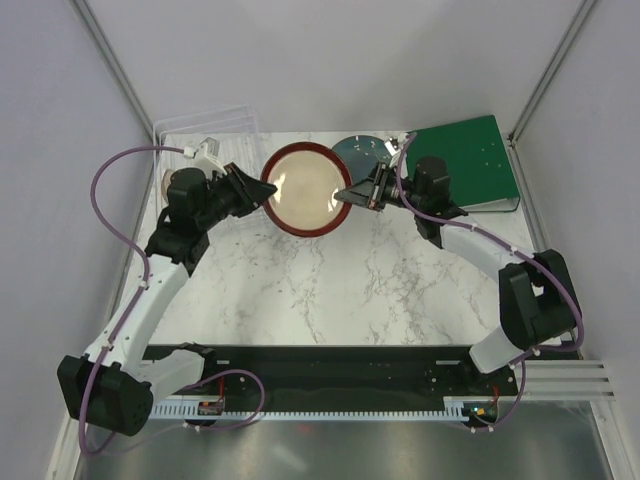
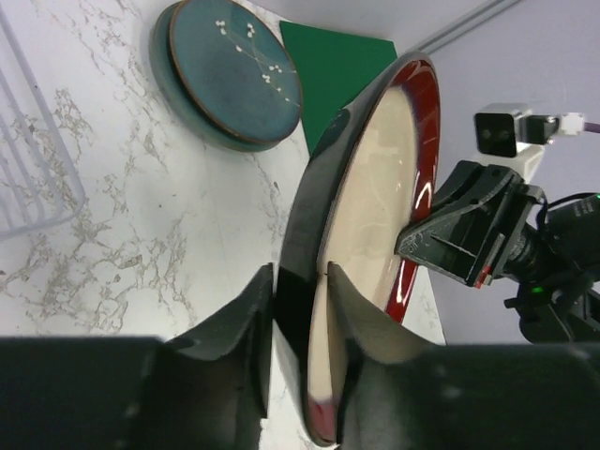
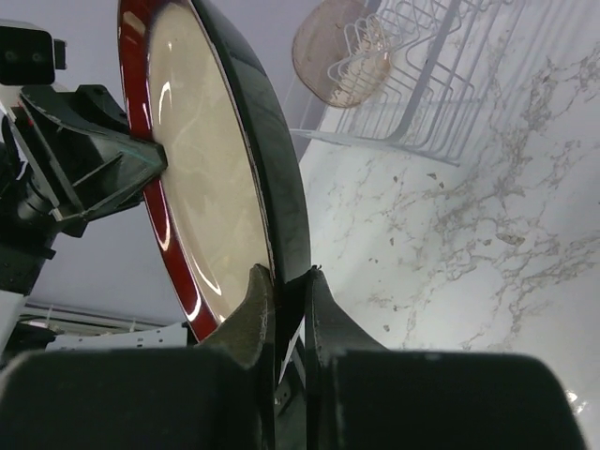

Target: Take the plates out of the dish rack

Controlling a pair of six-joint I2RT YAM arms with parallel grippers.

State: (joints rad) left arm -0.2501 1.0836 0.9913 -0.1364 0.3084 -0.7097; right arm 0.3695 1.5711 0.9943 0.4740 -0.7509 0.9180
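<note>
The left gripper (image 1: 252, 190) is opening and the right gripper (image 1: 352, 193) is pinching tightly, on opposite rims of the reddish-brown plate (image 1: 305, 190) over the marble table (image 1: 330, 290), right of the clear rack (image 1: 205, 125) and left of two stacked plates (image 1: 362, 153).

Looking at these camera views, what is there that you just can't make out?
Top view: the dish rack is see-through and faint, slots unreadable.
Left wrist view: the picture's left edge cuts the rack off.
Right wrist view: a tan round shape by the rack wires is unidentifiable; the red-rimmed plate blocks the left side.
Top view: the right gripper hides part of the stacked plates.
</note>
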